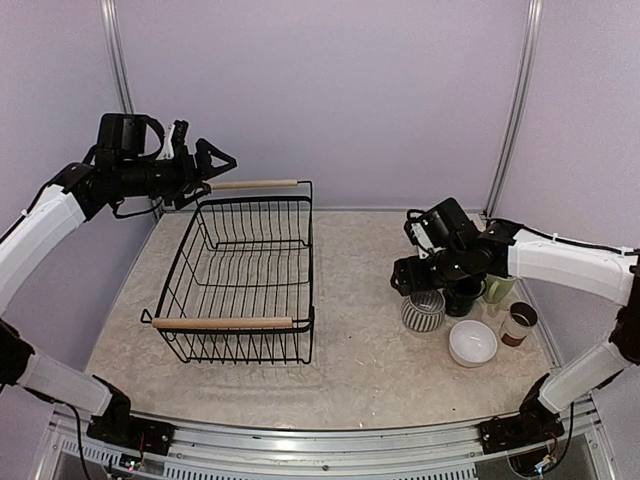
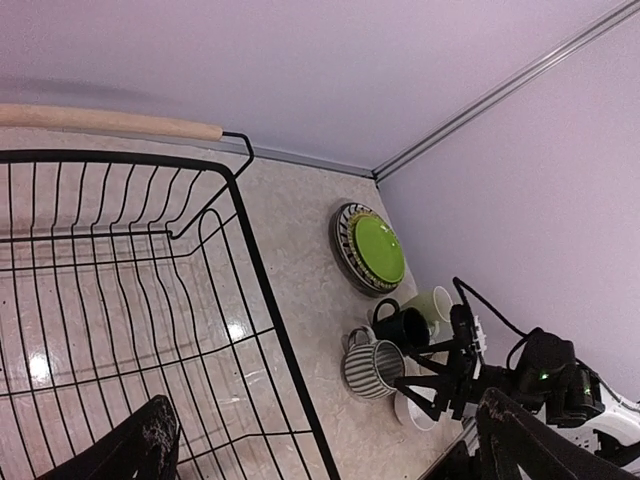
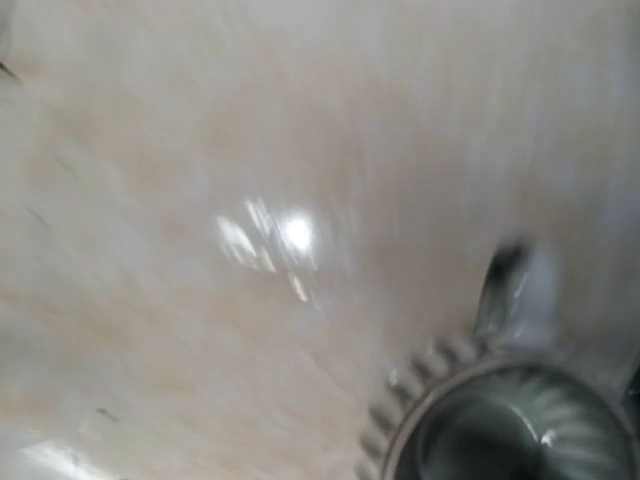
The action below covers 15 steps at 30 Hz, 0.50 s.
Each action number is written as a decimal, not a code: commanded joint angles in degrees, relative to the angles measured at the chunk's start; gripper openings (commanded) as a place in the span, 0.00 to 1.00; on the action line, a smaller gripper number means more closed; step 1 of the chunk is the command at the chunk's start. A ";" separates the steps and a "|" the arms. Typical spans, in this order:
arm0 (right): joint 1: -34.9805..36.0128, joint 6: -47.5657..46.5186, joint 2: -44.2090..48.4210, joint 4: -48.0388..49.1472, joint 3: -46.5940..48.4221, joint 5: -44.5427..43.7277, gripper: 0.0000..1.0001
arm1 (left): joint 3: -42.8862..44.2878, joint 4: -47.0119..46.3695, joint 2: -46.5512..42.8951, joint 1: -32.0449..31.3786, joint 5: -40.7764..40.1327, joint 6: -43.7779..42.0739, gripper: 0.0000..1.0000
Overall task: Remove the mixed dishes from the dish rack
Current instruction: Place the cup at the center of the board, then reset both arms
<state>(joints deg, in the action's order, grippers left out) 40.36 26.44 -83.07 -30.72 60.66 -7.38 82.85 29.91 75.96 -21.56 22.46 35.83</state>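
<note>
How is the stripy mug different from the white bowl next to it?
The striped mug has dark and light stripes; the white bowl is plain. The striped mug has a handle; the white bowl has none. The striped mug is taller; the white bowl is lower and wider. Both stand open side up on the table, outside the dish rack.

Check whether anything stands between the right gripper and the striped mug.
Nothing visible does. The right gripper hangs just above the striped mug, which stands upright on the table; the dark teal mug stands beside it, not between.
</note>
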 commanded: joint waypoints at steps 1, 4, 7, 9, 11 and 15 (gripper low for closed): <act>-0.20 -2.62 7.58 -2.48 5.42 -4.00 0.86 | -1.21 -1.68 -4.96 -0.01 -5.57 -2.13 0.99; -0.23 -4.68 13.03 -1.76 7.45 -5.91 0.95 | -3.41 -3.26 -8.27 0.07 -8.99 -2.54 0.99; -0.22 -5.78 18.29 -0.99 9.25 -8.40 1.00 | -5.93 -5.19 -12.38 -0.02 -13.49 -2.55 0.99; -0.20 -6.54 21.87 -0.34 9.95 -9.06 1.00 | -8.05 -7.49 -15.95 -0.04 -16.68 -2.44 0.99; -0.24 -7.58 25.16 0.95 10.05 -8.78 1.00 | -10.02 -9.33 -18.37 0.05 -19.60 -2.88 0.99; -0.24 -9.85 31.87 4.97 8.12 -8.87 1.00 | -12.19 -12.81 -23.75 0.04 -25.17 -4.32 0.99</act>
<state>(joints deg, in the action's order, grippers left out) 40.36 19.79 -56.53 -29.41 69.71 -14.74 72.60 22.28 56.18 -21.56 5.41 33.71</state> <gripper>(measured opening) 0.997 0.990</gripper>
